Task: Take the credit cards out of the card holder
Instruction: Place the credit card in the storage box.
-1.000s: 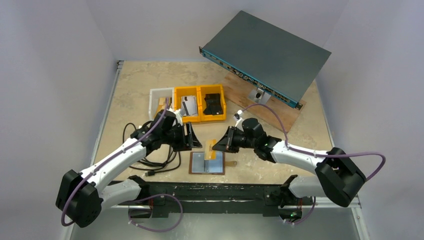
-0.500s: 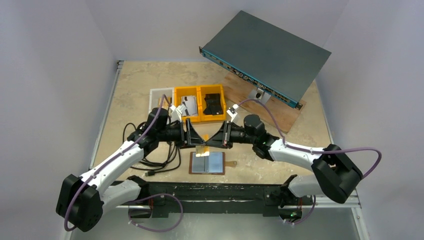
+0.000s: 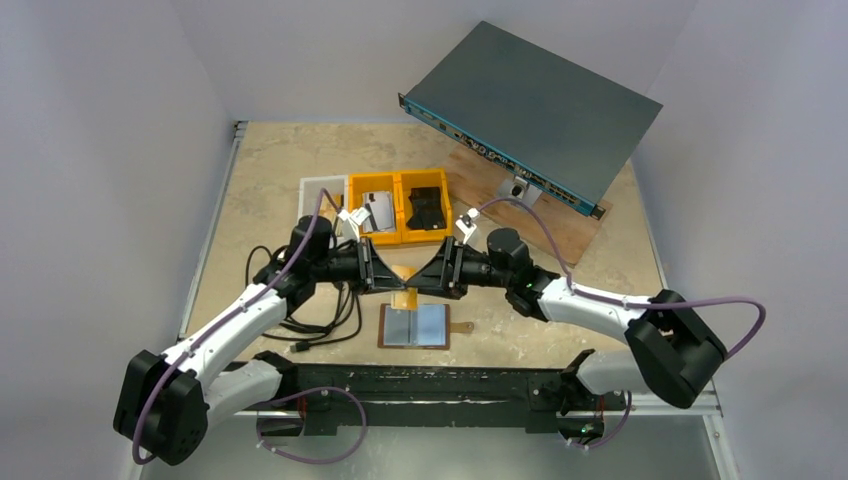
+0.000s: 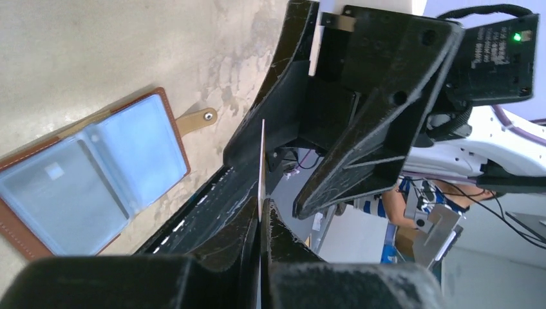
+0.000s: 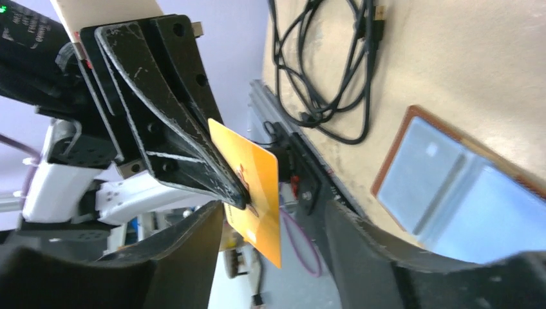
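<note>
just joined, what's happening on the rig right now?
Looks like a card handoff between the arms. The left tool is shut on a thin orange-gold rectangular card, held in the air. The right tool faces it tip to tip, its jaws open either side of the card. The brown leather-like folding card holder lies open and flat on the tan table just below.

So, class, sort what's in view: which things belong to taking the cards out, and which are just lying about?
Job: orange card, pinched by the left gripper; card holder, lying open; right gripper, open.
Lying about: black cables; grey rack unit; wooden board; chunky black object in a yellow bin.
</note>
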### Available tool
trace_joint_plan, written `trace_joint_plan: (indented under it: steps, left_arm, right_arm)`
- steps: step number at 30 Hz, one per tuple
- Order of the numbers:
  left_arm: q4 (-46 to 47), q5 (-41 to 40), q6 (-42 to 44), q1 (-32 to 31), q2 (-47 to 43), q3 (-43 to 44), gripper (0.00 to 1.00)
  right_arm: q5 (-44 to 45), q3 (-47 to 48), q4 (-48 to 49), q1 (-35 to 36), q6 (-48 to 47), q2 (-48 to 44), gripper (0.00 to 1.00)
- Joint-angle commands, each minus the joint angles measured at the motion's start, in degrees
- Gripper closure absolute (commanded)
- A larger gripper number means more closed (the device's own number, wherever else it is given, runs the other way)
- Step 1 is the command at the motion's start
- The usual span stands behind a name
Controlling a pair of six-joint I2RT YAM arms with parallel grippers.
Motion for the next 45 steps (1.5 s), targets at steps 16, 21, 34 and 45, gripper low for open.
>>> trace_joint_plan:
  steps: [16, 21, 34, 45]
  left_arm:
    - [-42.4, -51.8, 15.9, 9.5, 13.4, 35.2, 1.00]
    - [-43.8, -56.6, 19.2, 13.8, 23.9, 44.9, 1.00]
    - [-48.3, -61.7, 25.7, 16.5, 48.1, 63.2, 0.97]
    - [-48.7, -56.9, 26.6, 17.5, 43.1, 62.0, 0.39]
  right_arm:
    - [23.5, 9.0, -34.7, 0.2, -18.2, -18.4, 0.09]
    - [25.1, 9.8, -38.1, 0.2, -19.8, -19.7, 0.09]
    - [27.4, 9.7, -42.4, 0.2, -21.1, -24.0, 0.09]
    - [29.5, 11.9, -45.1, 0.3, -22.5, -21.0, 0.08]
